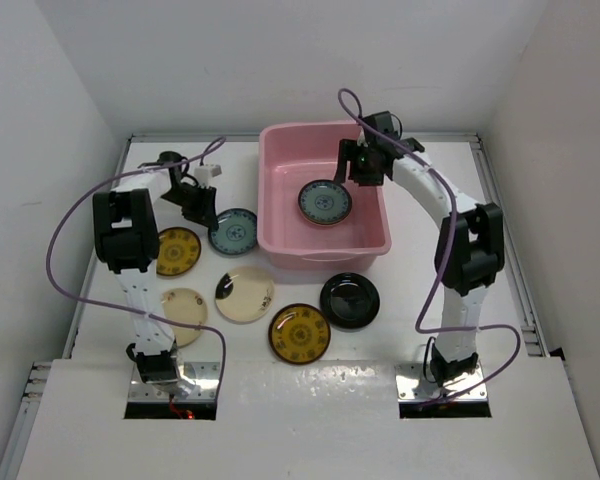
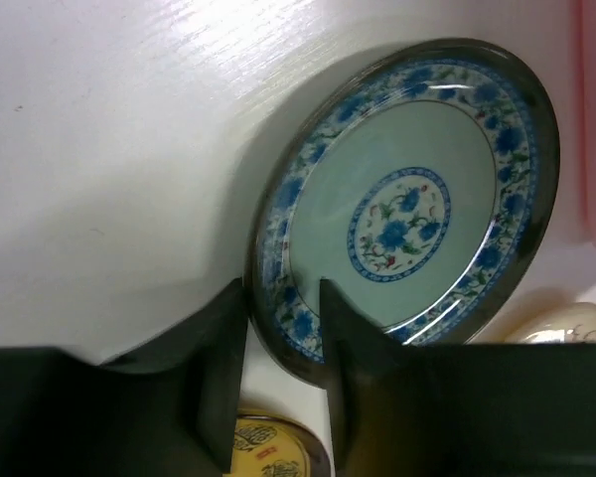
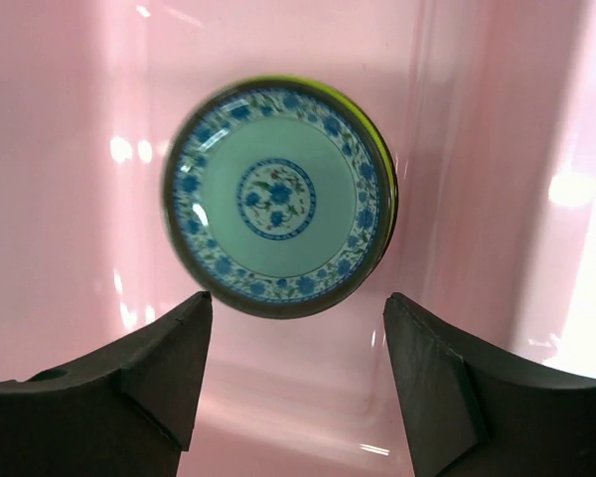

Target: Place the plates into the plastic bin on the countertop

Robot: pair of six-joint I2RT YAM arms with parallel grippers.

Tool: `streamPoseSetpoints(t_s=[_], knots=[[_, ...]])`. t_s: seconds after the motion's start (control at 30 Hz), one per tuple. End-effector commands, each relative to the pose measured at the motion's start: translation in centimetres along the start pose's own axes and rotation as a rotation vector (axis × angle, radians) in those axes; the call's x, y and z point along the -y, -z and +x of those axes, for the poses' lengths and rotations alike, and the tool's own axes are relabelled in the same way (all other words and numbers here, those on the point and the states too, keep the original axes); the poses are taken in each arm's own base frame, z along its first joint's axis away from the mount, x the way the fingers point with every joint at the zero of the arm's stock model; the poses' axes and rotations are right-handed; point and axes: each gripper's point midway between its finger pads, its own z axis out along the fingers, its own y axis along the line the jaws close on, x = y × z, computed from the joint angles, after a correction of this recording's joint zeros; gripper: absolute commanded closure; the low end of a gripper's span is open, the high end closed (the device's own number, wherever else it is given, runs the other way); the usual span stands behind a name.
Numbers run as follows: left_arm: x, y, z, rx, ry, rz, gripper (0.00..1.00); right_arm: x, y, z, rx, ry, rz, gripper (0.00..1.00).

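Note:
The pink plastic bin (image 1: pixel 276 190) stands at the back middle of the white countertop (image 1: pixel 400 310). In it a pale blue patterned plate (image 3: pixel 276 196) lies over a lime green plate (image 3: pixel 388 179), of which only the rim shows. My right gripper (image 3: pixel 298 298) hangs open and empty above them, inside the bin (image 3: pixel 70 149). My left gripper (image 2: pixel 283 288) straddles the rim of a second pale blue plate (image 2: pixel 407 199) left of the bin, one finger inside the rim and one outside, closing on it. That plate (image 1: pixel 233 231) lies flat.
On the countertop lie two amber plates (image 1: pixel 177 250) (image 1: pixel 299 333), a plain cream plate (image 1: pixel 183 305), a cream plate with dark blotches (image 1: pixel 244 294) and a black plate (image 1: pixel 349 300). White walls enclose the back and both sides. Purple cables loop from both arms.

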Motion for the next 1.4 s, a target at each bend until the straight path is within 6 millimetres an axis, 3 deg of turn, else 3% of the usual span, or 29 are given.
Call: streamPoseSetpoints(t_s=[0.0,0.07,0.1,0.17,0.23,0.27,0.3,0.37,0.4,0.47,0.5,0.53,0.57,0.6,0.63,0.67,0.7,0.73,0.8,0.83,0.9,0.93,1.0,1.13,1.23,1.37], knots=[[0.5,-1.3,1.1,-0.068,0.007,0.058,0.72,-1.5,5.3,-4.8,0.176,0.011,-0.050,0.30],[0.0,-1.1,0.2,-0.061,0.007,0.040,0.86,-1.7,6.5,-5.5,0.205,0.002,-0.058,0.30],[-0.3,-0.4,-1.6,-0.025,-0.001,0.015,0.99,-1.9,7.0,-5.6,0.214,0.004,-0.066,0.30],[-1.1,1.4,-4.3,0.043,-0.008,-0.025,1.00,-2.2,8.3,-6.2,0.241,0.006,-0.088,0.29],[-2.2,5.3,-8.9,0.169,-0.013,-0.083,1.00,-2.1,9.7,-6.9,0.284,-0.007,-0.105,0.27],[-1.8,6.8,-10.8,0.221,-0.029,-0.092,1.00,-2.1,9.9,-6.1,0.259,-0.033,-0.121,0.27],[-1.1,10.0,-14.3,0.319,-0.065,-0.124,1.00,-1.2,11.4,-6.6,0.289,-0.061,-0.134,0.27],[-0.1,13.5,-17.4,0.416,-0.105,-0.153,1.00,0.3,11.3,-5.6,0.277,-0.118,-0.141,0.27],[2.1,16.2,-20.2,0.498,-0.169,-0.176,1.00,1.8,11.6,-4.2,0.273,-0.146,-0.127,0.27],[5.2,18.1,-22.3,0.563,-0.245,-0.166,1.00,3.4,12.7,-4.2,0.306,-0.198,-0.112,0.27],[7.5,20.0,-23.5,0.617,-0.299,-0.160,1.00,4.7,12.8,-3.4,0.302,-0.225,-0.093,0.27],[10.4,19.9,-24.3,0.637,-0.353,-0.115,1.00,6.0,12.4,-2.5,0.288,-0.255,-0.071,0.27],[12.1,20.0,-24.7,0.655,-0.379,-0.090,1.00,6.9,13.3,-2.7,0.313,-0.277,-0.061,0.27],[13.8,20.0,-25.2,0.672,-0.380,-0.057,1.00,8.0,13.4,-1.6,0.305,-0.297,-0.043,0.27],[17.1,19.8,-25.5,0.684,-0.416,0.007,1.00,8.4,13.5,-0.6,0.301,-0.312,-0.039,0.27],[18.4,18.6,-25.4,0.666,-0.415,0.048,1.00,9.9,13.0,0.7,0.279,-0.348,-0.025,0.27],[19.5,17.1,-25.0,0.637,-0.415,0.087,1.00,10.4,13.8,0.8,0.297,-0.359,-0.024,0.27],[21.7,14.8,-24.6,0.602,-0.437,0.130,1.00,11.0,12.9,3.1,0.249,-0.383,-0.011,0.27],[22.9,11.3,-23.5,0.536,-0.411,0.162,1.00,11.6,13.5,4.0,0.248,-0.402,-0.021,0.27],[24.5,9.8,-23.1,0.512,-0.430,0.190,1.00,11.8,12.7,6.2,0.201,-0.417,-0.023,0.25],[25.4,6.8,-22.7,0.473,-0.419,0.220,1.00,12.4,13.2,6.9,0.214,-0.434,-0.017,0.25],[26.3,5.7,-22.7,0.470,-0.436,0.227,1.00,12.6,12.5,8.8,0.180,-0.448,-0.009,0.25],[25.9,3.5,-22.9,0.458,-0.408,0.230,1.00,13.0,12.3,10.2,0.163,-0.467,0.002,0.25],[26.3,1.4,-24.0,0.490,-0.380,0.230,1.00,13.0,12.5,11.9,0.148,-0.480,0.001,0.25],[25.5,-0.3,-23.7,0.469,-0.365,0.217,1.00,12.5,12.3,13.1,0.114,-0.490,-0.019,0.25],[24.6,-2.6,-21.7,0.403,-0.350,0.204,0.98,11.1,11.8,16.0,0.038,-0.472,-0.084,0.24]])
